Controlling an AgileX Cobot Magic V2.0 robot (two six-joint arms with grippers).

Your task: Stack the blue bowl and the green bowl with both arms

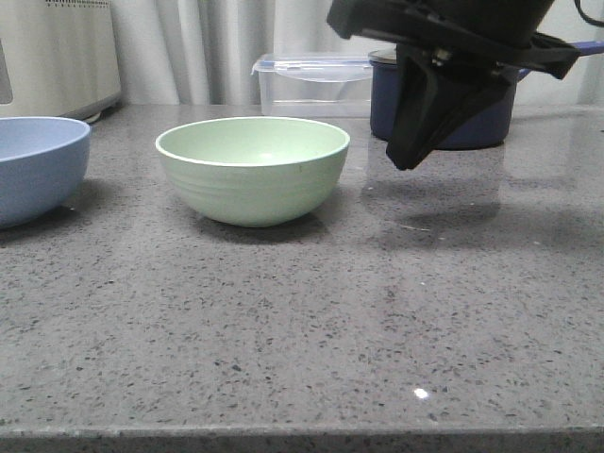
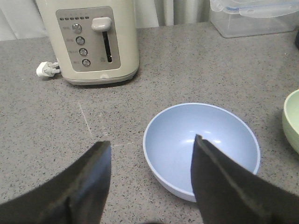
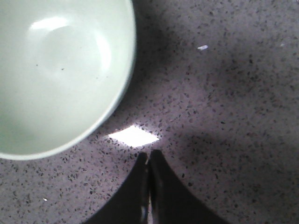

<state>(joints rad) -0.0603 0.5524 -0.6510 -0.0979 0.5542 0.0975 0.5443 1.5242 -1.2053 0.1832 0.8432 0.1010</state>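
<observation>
- Grey speckled stone surface (image 1: 302, 330) carries both bowls, each upright and empty; nothing stacked yet.
- Green bowl (image 1: 252, 170) is seen near the centre of the front view; blue bowl (image 1: 38, 165) sits apart to its left, cut by the frame edge. A clear gap lies betw. them.
- Left tool (image 2: 152, 186) is held wide, nothing gripped. Its fingers (image 2: 88, 182) are seen hovering above the surface, w/ one finger over the near rim of the blue bowl and the other outside it – prob. lined up so the rim can be pinched betw. them.
- Right tool (image 3: 148, 161) is closed to a narrow tip, nothing held. It hangs above the surface just beside the green bowl's right side, not touching it; in the front view its tip is seen at about the bowl's rim height.
- Judged step: approach, w/ no grasp made on either bowl. Blue looks about the same size as green; it is likely meant to be nested inside green.
- Right tool would need to be opened before green's rim can be gripped or steadied.
- Risk: thin rim and smooth wall may slip from a pinch; a tilted lift could knock the green bowl.
- Background, well behind: toaster (image 2: 88, 39), clear lidded box (image 1: 316, 83), dark blue pot (image 1: 453, 113) partly hidden by the right arm.
</observation>
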